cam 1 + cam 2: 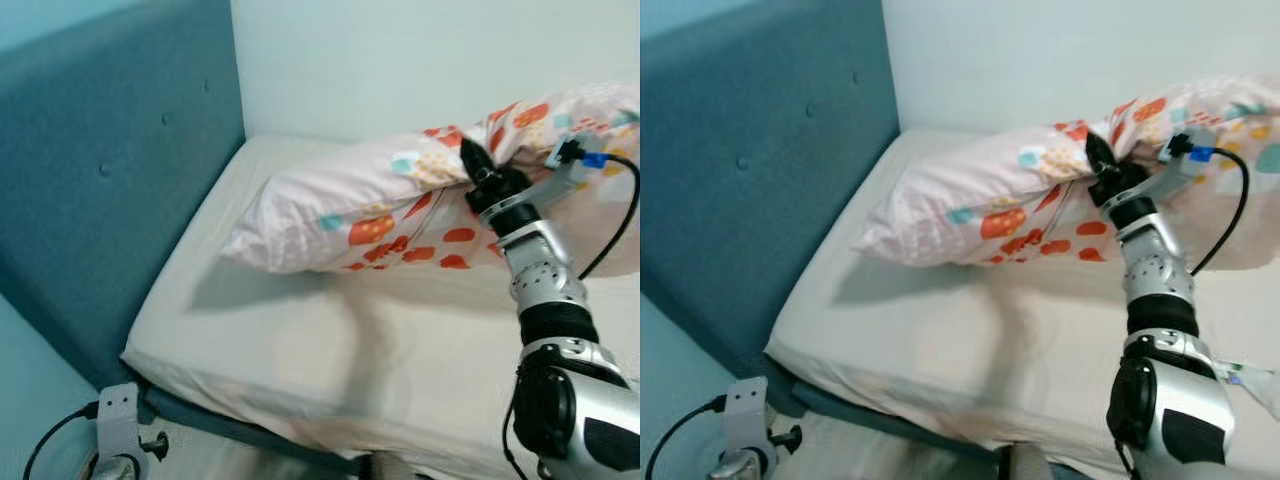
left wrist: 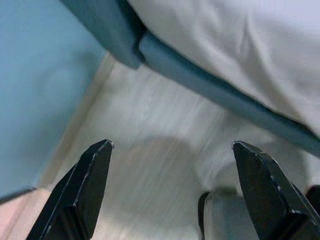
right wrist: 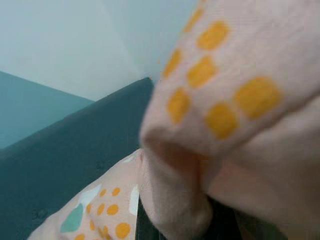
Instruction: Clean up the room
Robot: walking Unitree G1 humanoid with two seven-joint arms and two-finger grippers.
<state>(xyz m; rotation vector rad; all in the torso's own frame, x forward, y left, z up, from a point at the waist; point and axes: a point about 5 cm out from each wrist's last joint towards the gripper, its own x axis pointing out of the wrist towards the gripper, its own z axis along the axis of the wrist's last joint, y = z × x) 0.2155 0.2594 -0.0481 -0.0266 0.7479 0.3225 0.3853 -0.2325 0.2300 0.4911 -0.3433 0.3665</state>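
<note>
One bed [image 1: 300, 350] with a cream sheet, standing in a corner: teal padded headboard [image 1: 120, 170] on the robot's left, pale wall [image 1: 420, 60] behind. Below the mattress edge, a teal frame [image 2: 200, 75] and a light wood floor [image 2: 140, 165].

Over the far part of the bed, one long pillow [image 1: 350, 215], pale pink with orange, red and teal patches. Long axis running roughly side to side across the bed, slightly tilted: left end lower, pointing toward the headboard but apart from it, right end higher and reaching past the picture edge. Seems lifted rather than lying flat, with a shadow on the sheet beneath, but hard to tell if any part touches the sheet.

Right gripper [image 1: 478, 165] reaching forward from the silver arm, black fingers closed into a bunched fold of the pillow near its middle, cloth gathered around them. In the right wrist view, pillow fabric [image 3: 225, 115] pressed very near the lens, blurred.

Left gripper [image 2: 175, 195] hanging low beside the bed corner, above the floor, two fingers [image 2: 85, 190] spread wide apart with nothing between.
</note>
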